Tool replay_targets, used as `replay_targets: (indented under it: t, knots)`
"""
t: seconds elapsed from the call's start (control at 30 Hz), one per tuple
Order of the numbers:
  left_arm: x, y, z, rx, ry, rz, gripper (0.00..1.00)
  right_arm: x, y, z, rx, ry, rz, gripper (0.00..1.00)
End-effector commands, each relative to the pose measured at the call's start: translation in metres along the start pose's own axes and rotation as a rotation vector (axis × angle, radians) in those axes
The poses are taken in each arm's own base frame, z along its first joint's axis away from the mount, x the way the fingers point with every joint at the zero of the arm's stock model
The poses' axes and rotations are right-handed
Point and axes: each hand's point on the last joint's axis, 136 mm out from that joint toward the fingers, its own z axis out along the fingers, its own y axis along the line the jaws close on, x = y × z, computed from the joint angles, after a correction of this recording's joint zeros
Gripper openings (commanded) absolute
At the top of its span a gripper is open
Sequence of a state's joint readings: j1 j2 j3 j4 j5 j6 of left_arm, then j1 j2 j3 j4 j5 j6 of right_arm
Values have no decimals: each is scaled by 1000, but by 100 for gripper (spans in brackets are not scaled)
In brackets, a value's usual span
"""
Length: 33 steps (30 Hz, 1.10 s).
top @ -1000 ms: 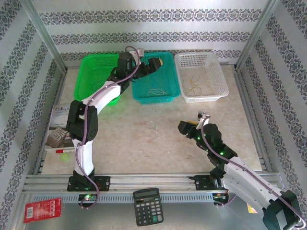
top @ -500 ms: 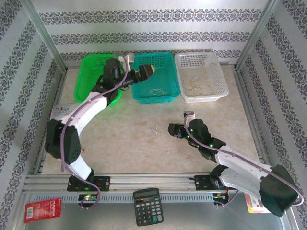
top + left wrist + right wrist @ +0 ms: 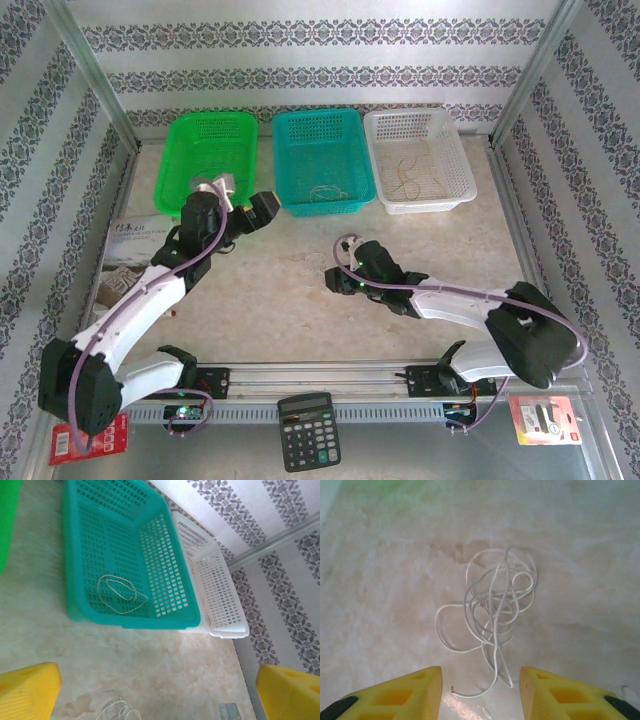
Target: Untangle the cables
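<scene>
**One tangle left**

On the desk, our far-edge teal basket and white basket already hold strands. Left hand gapes idle; right hand, jaws apart, grips nothing, hovering over the mid-desk white clump.

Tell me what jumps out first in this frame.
A tangle of pale wire lies loose on the table, just ahead of the right gripper, whose jaws stand open. A green basket, a teal basket and a white basket line the far edge.
</scene>
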State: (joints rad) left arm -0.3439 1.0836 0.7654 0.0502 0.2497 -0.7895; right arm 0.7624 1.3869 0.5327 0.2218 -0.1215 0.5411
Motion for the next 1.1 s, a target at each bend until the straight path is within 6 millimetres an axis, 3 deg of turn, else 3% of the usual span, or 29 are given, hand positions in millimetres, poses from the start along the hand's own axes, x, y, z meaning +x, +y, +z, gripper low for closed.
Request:
replay_targets:
  t: [0.0, 0.17, 0.4, 0.47, 0.53, 0.63, 1.07]
  knots:
    - [-1, 24, -11, -93, -42, -52, 100, -2, 8, 10, -5, 7, -53, 45]
    - [7, 32, -19, -116, -37, -74, 100, 6, 1, 24, 28, 41, -67, 45]
    - [20, 34, -14, -96, 10, -118, 100, 5, -3, 42, 50, 59, -83, 40]
    - [24, 35, -13, -93, 26, -118, 100, 3, -4, 46, 56, 58, -85, 32]
    - [27, 34, -13, -83, 42, -104, 100, 2, -3, 47, 45, 55, -82, 18]
    - [32, 28, -14, -59, 76, -74, 100, -4, 2, 39, 7, 33, -59, 1]
    - [72, -2, -16, 192, 207, -195, 100, -52, 23, -28, -193, -179, 171, 0]
